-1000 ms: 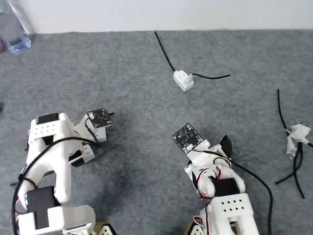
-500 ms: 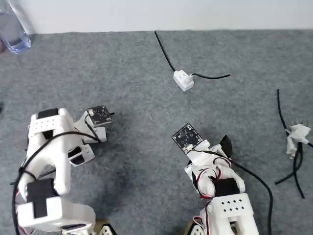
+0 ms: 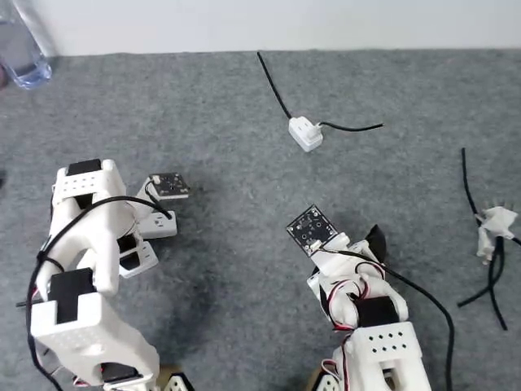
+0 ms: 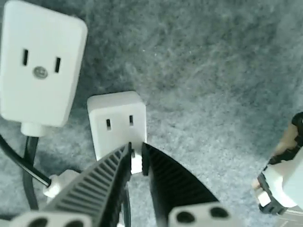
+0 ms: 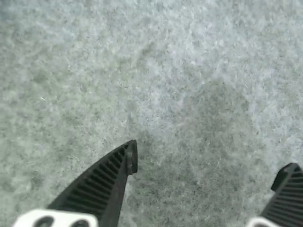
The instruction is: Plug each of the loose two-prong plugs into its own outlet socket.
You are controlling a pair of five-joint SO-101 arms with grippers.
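In the left wrist view my left gripper (image 4: 136, 152) is shut on a white tab at the end of a small white two-slot outlet (image 4: 118, 124) lying on the grey carpet. A larger white outlet (image 4: 40, 66) with a black cord lies beside it. From above, the left arm (image 3: 81, 244) bends over these pieces at the left. Another white outlet (image 3: 305, 134) on a black cord lies at the back centre. A white two-prong plug (image 3: 494, 221) with black cables lies at the far right. My right gripper (image 5: 210, 165) hangs open over bare carpet, holding nothing.
A clear plastic bottle (image 3: 20, 49) stands at the back left corner by the white wall. Black cables (image 3: 488, 281) trail from the plug at the right edge. The right arm (image 3: 358, 309) sits at front centre. Grey carpet (image 3: 228, 269) covers the table.
The left arm has swung and leaned farther toward the back, its wrist board shifting slightly that way. The right arm, the plug and the back outlet have not moved.
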